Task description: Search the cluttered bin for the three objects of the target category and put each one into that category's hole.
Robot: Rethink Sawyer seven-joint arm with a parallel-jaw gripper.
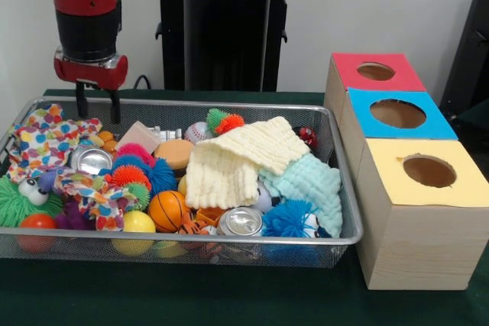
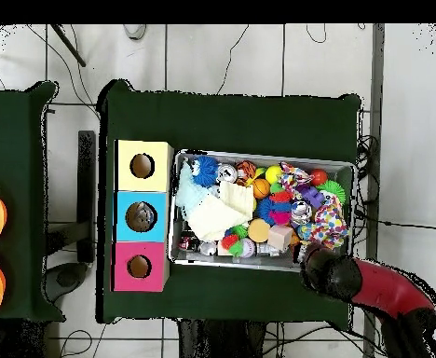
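My tool (image 1: 97, 107) hangs over the far left corner of the wire bin (image 1: 348, 219), its two dark fingers spread fairly wide and empty, tips just above the rim by the polka-dot cloth (image 1: 47, 137). The bin is packed: a cream cloth (image 1: 237, 162) draped over the middle, a mint cloth (image 1: 312, 182) beside it toward the boxes, both hiding what lies under them. Around them a basketball toy (image 1: 167, 209), a yellow ball (image 1: 137, 223), blue spiky balls (image 1: 291, 218), a green spiky ball with eyes (image 1: 19, 200), two cans (image 1: 241, 221) showing silver tops, and a baseball (image 1: 198, 131) half buried at the far side. Which category is the target I cannot tell. Beside the bin, just apart, stand three wooden boxes with round holes: red (image 1: 376, 72) farthest, blue (image 1: 398, 114) in the middle, yellow (image 1: 429, 170) nearest. Open green surface (image 1: 183, 295) lies in front of the bin. In the overhead view my arm (image 2: 380, 287) covers the bin's corner.
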